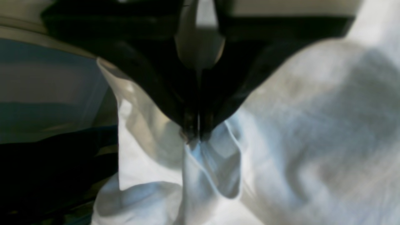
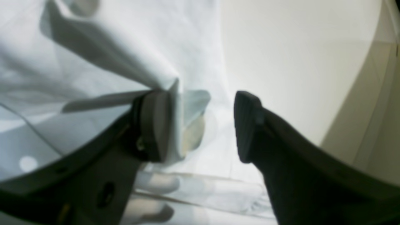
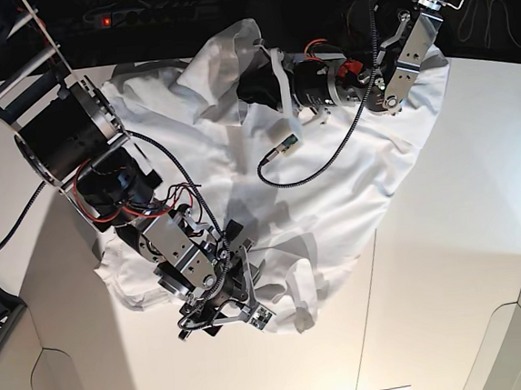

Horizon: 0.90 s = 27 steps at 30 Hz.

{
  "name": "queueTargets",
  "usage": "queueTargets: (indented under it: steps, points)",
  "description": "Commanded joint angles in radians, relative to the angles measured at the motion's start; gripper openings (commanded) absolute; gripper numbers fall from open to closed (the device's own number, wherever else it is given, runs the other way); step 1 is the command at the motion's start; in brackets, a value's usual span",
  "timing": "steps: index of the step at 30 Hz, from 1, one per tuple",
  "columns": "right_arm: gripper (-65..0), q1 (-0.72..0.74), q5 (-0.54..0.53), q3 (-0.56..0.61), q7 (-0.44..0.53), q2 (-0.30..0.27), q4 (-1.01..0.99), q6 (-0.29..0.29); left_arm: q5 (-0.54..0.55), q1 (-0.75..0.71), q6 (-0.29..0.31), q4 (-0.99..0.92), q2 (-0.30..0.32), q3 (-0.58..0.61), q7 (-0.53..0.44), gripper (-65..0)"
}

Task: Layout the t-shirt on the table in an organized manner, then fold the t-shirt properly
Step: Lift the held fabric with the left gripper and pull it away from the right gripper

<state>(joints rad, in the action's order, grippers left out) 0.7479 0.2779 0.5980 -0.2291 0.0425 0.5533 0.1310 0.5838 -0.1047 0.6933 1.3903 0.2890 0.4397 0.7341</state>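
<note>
In the left wrist view, the left claw has its dark jaws pressed together on a pinch of the t-shirt. White cloth hangs from the tips in a narrow fold and billows in wrinkled masses to the right. To the left the background is dim and blurred.

In the right wrist view, the right claw stands spread wide. A raised edge of the t-shirt lies against the inner face of the left-hand finger, while the other finger is clear of it. More cloth lies flat beneath the claw. The bare white worktop shows beyond the shirt's edge.

In the base view, the t-shirt sprawls crumpled across the middle of the worktop. The right claw, on this view's left, sits low at the shirt's near edge. The left claw, on this view's right, is at the far part of the shirt, where the cloth is bunched up around it.
</note>
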Motion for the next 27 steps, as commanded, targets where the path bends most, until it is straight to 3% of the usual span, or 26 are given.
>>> queueTargets:
  steps: [1,3,4,6,7,16,19,23,27]
  points:
    - [-32.6,0.038,0.002,-0.004,0.01,0.004,0.014,0.001,-0.007,0.003,0.005,0.01,0.008,0.0,0.026,-62.4]
    - [-36.7,0.038,-0.01,-0.004,0.008,0.002,0.014,0.005,0.011,0.002,0.005,0.01,0.008,0.0,0.026,-62.4]
    - [-42.7,0.038,-0.024,-0.004,0.008,0.001,0.014,0.003,0.012,0.002,0.005,0.01,0.008,0.0,0.026,-62.4]
    - [-60.6,0.038,-0.052,-0.004,0.008,-0.005,0.014,-0.006,0.011,0.002,0.005,0.01,0.008,0.0,0.026,-62.4]
    - [-65.0,0.038,-0.056,-0.004,0.008,-0.009,0.014,-0.015,0.011,0.002,0.005,0.01,0.008,0.0,0.026,-62.4]
    - [-65.0,0.073,0.006,-0.005,0.016,-0.083,0.014,-0.31,0.011,0.002,0.005,0.01,0.01,0.0,0.026,-62.4]
    - [-65.0,0.094,-0.005,-0.005,0.037,-0.106,0.014,-0.345,0.011,0.002,0.005,0.01,0.01,0.0,0.026,-62.4]
    - [-37.6,0.114,-0.019,-0.005,0.046,-0.12,0.014,-0.345,0.011,0.002,0.005,0.01,0.01,0.0,0.026,-62.4]
    - [-35.5,0.139,-0.02,-0.005,0.05,-0.12,0.015,-0.356,0.011,0.002,0.005,0.01,0.01,0.0,0.026,-62.4]
